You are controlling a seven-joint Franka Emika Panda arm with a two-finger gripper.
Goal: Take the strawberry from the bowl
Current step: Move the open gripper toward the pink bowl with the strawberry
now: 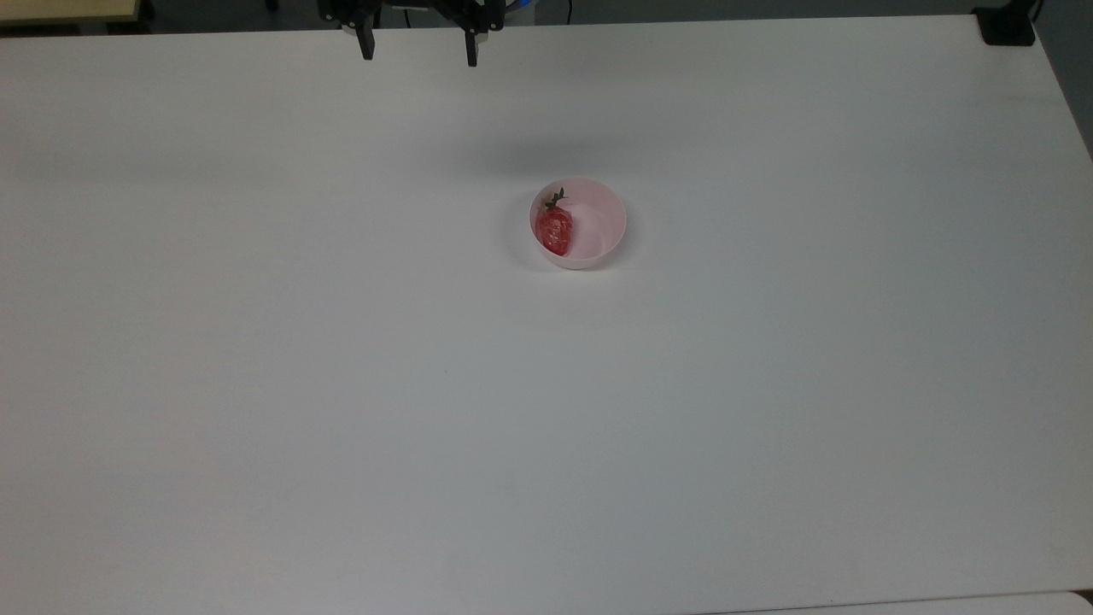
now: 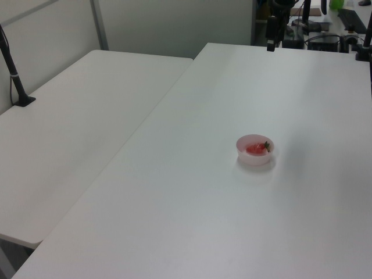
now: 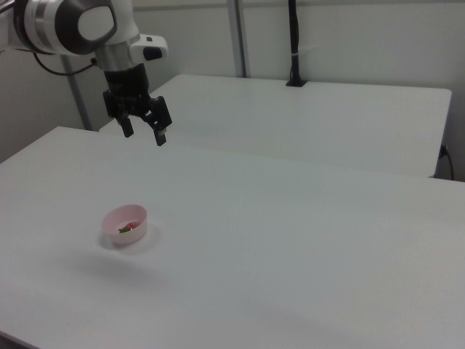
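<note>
While the top view gives us the gripper (image 1: 418,47) at the table's (image 1: 341,384) far edge, fingers spread wide apart, well away from the strawberry (image 1: 555,229) lying against the top view's left wall of the bowl (image 1: 602,226), the left view gives us that bowl (image 2: 254,158) with the berry (image 2: 256,149) inside, and the right view gives us the gripper (image 3: 144,134) held above the table.

Gripper (image 1: 418,49): body above the spread fingers cut off by the top view's upper edge.

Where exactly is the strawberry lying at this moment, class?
In the top view, the strawberry lies inside the pink bowl, against the top view's left wall, near the white table's middle.
</note>
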